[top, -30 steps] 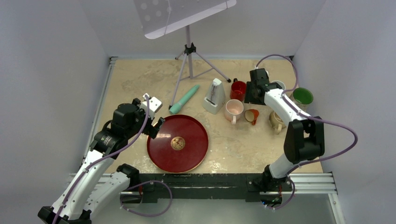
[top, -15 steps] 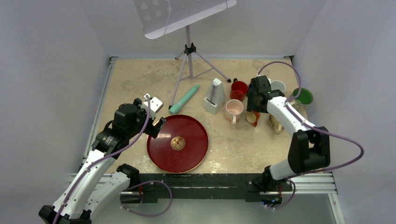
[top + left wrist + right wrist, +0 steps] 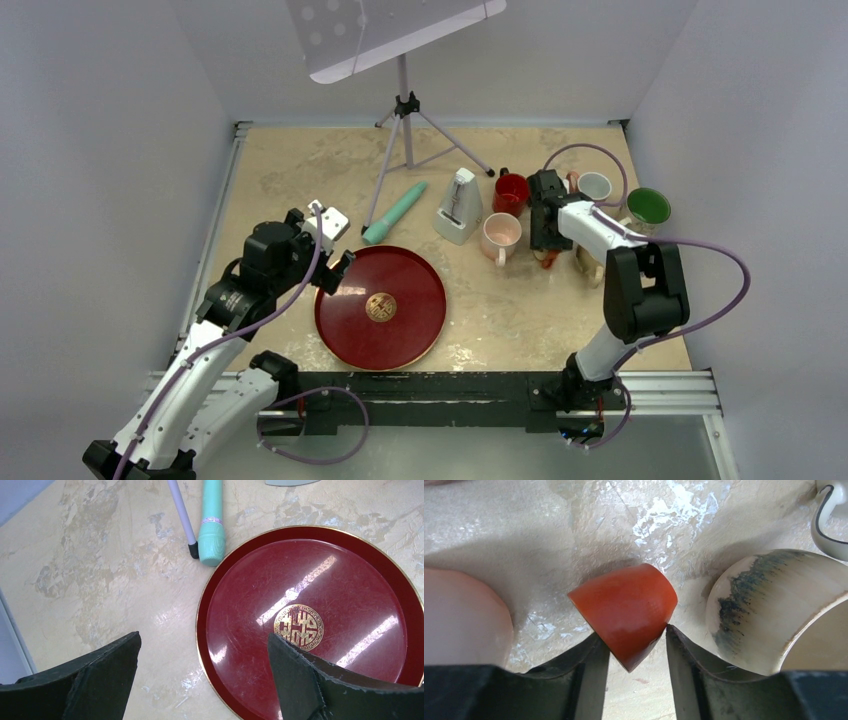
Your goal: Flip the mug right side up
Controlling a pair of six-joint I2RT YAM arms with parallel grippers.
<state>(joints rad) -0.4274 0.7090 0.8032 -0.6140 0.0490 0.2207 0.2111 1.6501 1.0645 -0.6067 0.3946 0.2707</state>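
Left gripper (image 3: 204, 645) spread wide, holding nothing, hovering above left rim of red plate (image 3: 310, 570). Right gripper (image 3: 634, 636) low over table (image 3: 290, 170), fingers pressed against both sides of orange mug (image 3: 626, 605). Mug lies on its side on table, between pink mug (image 3: 500, 233) and beige mug (image 3: 764, 605), close to both. Beyond: metronome (image 3: 459, 205), teal cylinder (image 3: 394, 212), red mug (image 3: 511, 190), white mug (image 3: 595, 186), green mug (image 3: 648, 206). Music stand (image 3: 403, 100) farthest back.

orange mug (image 3: 624, 612) close between pink mug (image 3: 464, 620), beige mug (image 3: 749, 605)
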